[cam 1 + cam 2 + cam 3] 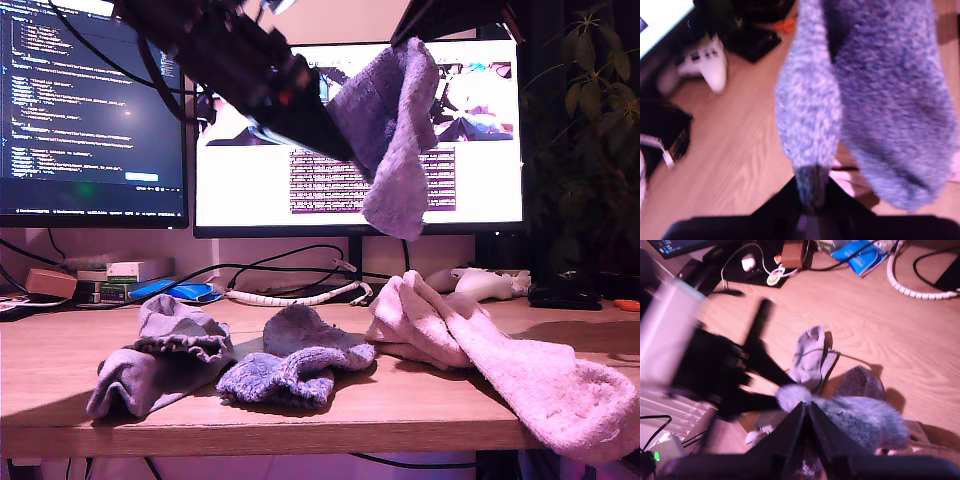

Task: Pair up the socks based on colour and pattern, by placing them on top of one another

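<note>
Both grippers hold one fuzzy blue-purple sock (392, 130) high above the desk (300, 400).

The first gripper (812, 197) is closed on one end of it, the second gripper (807, 410) is closed on another part. Below, on the desk, a grey sock (160, 355) lies near the front edge, the other blue-purple sock (290, 365) just beside it, and the pale pink socks (480, 350) reach over the front edge. A white controller (485, 283) rests near the back edge.

The exterior view looks low and level across the desk's front edge (300, 425) toward two monitors (360, 140), while both wrist views look steeply down from above at close range onto the same wooden desk and the lifted blue-purple sock (880, 100).
</note>
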You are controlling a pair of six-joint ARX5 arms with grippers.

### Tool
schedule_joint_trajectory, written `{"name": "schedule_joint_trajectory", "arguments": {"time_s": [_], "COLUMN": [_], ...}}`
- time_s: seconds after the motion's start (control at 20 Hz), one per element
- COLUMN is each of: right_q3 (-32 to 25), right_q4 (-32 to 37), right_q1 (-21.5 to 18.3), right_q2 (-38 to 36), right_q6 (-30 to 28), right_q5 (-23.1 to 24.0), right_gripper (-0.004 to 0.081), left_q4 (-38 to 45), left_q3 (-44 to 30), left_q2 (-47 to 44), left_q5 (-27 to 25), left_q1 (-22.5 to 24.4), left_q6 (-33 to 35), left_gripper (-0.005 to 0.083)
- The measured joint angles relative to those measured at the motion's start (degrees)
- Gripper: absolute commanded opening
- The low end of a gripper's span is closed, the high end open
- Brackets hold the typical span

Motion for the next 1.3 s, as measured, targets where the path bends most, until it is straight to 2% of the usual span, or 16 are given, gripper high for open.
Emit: {"name": "schedule_joint_trajectory", "arguments": {"time_s": [0.1,0.2,0.25,0.4,0.7,0.85,0.95,1.1,1.2,1.3], "right_q3": [0.0,0.0,0.0,0.0,0.0,0.0,0.0,0.0,-0.2,-1.4], "right_q4": [-1.1,-2.2,-2.3,-4.0,-6.6,-7.6,-10.1,-17.1,-15.3,-14.0], "right_q1": [-0.2,-0.7,-0.9,-1.2,-1.2,-1.2,-1.2,-1.2,-1.2,-1.3], "right_q2": [0.0,0.0,0.0,0.0,0.0,0.0,0.0,0.0,-0.1,-0.8], "right_q6": [-0.2,-0.2,-0.2,-1.3,-1.5,-1.5,-1.8,-4.4,-4.5,-4.5], "right_q5": [2.1,3.8,3.8,4.0,3.9,3.9,4.3,9.0,13.6,15.5], "right_gripper": [0.0047,0.0087,0.0085,-0.0013,-0.0013,-0.0013,-0.0013,-0.0013,-0.0013,-0.0013], "left_q4": [-2.9,-6.8,-8.2,-12.6,-16.2,-24.7,-30.4,-36.9,-40.9,-45.0], "left_q3": [0.0,0.0,0.0,0.0,0.1,1.6,5.3,11.4,13.0,14.0], "left_q2": [-3.7,-7.6,-8.8,-9.2,-9.2,-9.2,-9.1,-9.2,-9.3,-9.3], "left_q5": [-0.6,-1.9,-2.1,-2.1,-2.3,-2.3,-2.3,-2.3,-2.3,-2.3], "left_q1": [0.1,0.1,0.1,0.1,0.1,0.0,-0.2,-0.2,-0.2,-0.2], "left_q6": [-4.2,-5.0,-5.0,-5.0,-5.3,-6.7,-6.9,-7.1,-7.1,-7.4], "left_gripper": [-0.0021,-0.0021,-0.0021,-0.0021,-0.0021,-0.0021,-0.0021,-0.0021,-0.0021,-0.0021]}}
